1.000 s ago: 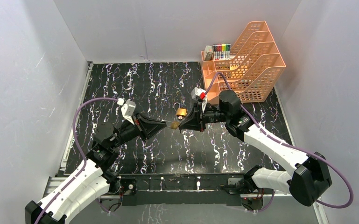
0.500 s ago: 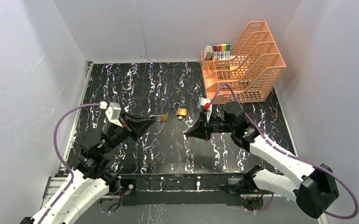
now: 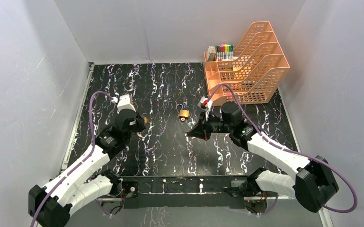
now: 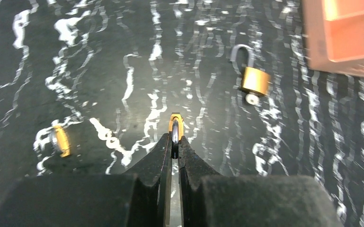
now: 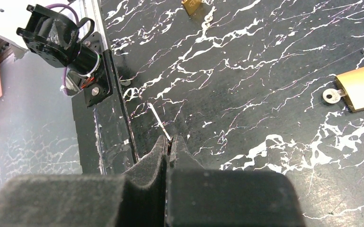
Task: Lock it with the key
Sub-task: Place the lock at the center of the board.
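My left gripper [image 3: 143, 121] [image 4: 174, 139] is shut on a small brass padlock [image 4: 175, 123] seen edge-on, pinched by its shackle; it shows as a brass speck [image 3: 145, 120] left of the table's middle. My right gripper [image 3: 188, 135] [image 5: 170, 140] is shut on a thin silver key [image 5: 159, 121] whose blade sticks out past the tips, well above the table. The two grippers are well apart. A second brass padlock [image 3: 184, 114] [image 4: 254, 80] [image 5: 361, 87] lies on the table between them with its shackle open and a key [image 5: 330, 96] in its keyhole.
An orange tiered file rack [image 3: 246, 64] with markers behind it stands at the back right. A small brass glint [image 4: 61, 140] shows on the glossy black marble table [image 3: 161, 85] left of my left fingers; I cannot tell what it is. White walls close in three sides.
The grippers met at the held padlock a second ago. Since then, my left gripper has pulled back left with the padlock, and my right has drawn away toward the front holding the key.
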Motion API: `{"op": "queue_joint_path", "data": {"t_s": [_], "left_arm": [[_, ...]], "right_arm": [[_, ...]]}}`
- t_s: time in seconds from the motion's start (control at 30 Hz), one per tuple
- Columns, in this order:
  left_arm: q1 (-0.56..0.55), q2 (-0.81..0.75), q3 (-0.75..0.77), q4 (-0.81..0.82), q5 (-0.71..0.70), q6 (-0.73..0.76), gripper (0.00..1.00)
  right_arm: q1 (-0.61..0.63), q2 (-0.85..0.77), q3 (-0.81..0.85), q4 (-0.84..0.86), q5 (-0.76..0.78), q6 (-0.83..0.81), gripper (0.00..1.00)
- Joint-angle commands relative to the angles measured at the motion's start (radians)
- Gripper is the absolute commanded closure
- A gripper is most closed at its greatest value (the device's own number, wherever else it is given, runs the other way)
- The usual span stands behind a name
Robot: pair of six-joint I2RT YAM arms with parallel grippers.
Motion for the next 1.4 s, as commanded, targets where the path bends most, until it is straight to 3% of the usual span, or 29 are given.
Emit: {"op": "queue_joint_path", "data": {"t_s": [0.0,0.47,1.37], "left_arm": [[0.0,0.058,0.032,-0.062,-0.252,-0.117,1.0],[-0.047,0.316,0.061,-0.057,-0.312,-0.257,1.0],[-0.059,0.456,0.069,-0.009,-0.244,-0.258,1.0]], "right_arm": [[0.005,-0.013,-0.013,0.074,0.016,0.021,1.0],[0.006,0.006,-0.067,0.116,0.019,0.036,1.0],[0.005,-0.011,-0.096,0.097,0.042,0.011,1.0]]}}
